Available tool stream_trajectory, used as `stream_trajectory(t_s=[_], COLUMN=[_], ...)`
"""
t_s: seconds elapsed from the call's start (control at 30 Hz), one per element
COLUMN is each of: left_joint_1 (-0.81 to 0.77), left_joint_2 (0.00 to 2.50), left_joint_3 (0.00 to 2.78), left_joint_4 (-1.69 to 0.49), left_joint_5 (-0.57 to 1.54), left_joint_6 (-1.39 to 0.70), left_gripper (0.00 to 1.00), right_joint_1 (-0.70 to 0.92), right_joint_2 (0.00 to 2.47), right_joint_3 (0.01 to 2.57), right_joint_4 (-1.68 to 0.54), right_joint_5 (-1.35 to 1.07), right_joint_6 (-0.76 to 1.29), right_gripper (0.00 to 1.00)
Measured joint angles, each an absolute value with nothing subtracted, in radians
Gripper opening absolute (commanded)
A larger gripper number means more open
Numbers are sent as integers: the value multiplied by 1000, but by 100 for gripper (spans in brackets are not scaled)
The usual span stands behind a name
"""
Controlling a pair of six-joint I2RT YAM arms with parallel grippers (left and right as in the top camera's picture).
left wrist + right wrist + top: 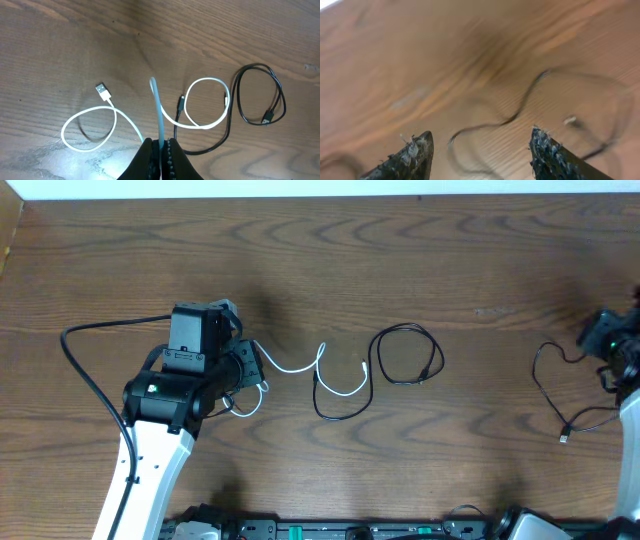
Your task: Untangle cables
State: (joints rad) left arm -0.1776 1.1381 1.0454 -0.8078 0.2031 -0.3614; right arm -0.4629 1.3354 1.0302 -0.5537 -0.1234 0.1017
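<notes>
My left gripper is shut on a white cable, which rises from between the jaws and bends over the table. The white cable makes one loop ending in a USB plug, and a second loop that crosses a black cable. The same black cable lies coiled just right of the loops. Overhead, the left gripper sits at the tangle's left end. My right gripper hangs open above another thin black cable, holding nothing; this cable lies at the far right.
The wooden table runs to a pale edge at the back. The left arm's thick black supply cable arcs out to the left of the arm. Arm bases and fittings line the front edge.
</notes>
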Motion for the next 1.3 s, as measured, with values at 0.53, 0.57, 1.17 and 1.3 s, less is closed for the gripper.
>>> stream_trajectory(t_s=[0.53, 0.57, 1.17, 1.3], left_joint_1=[-178, -178, -178, -178], left_joint_2=[1138, 1138, 1138, 1138], left_joint_3=[1045, 1045, 1045, 1045], left_joint_4=[-808, -808, -823, -822], left_joint_5=[203, 203, 203, 203], left_joint_6=[-361, -361, -361, -361], left_gripper=[8, 8, 8, 8], right_joint_1=[-441, -441, -441, -441], right_joint_2=[1665, 1676, 1765, 1765], right_joint_3=[1031, 1031, 1031, 1031], right_joint_4=[-682, -682, -389, -373], right_joint_5=[-430, -431, -199, -184], right_joint_6=[107, 107, 110, 109], right_gripper=[18, 17, 9, 19])
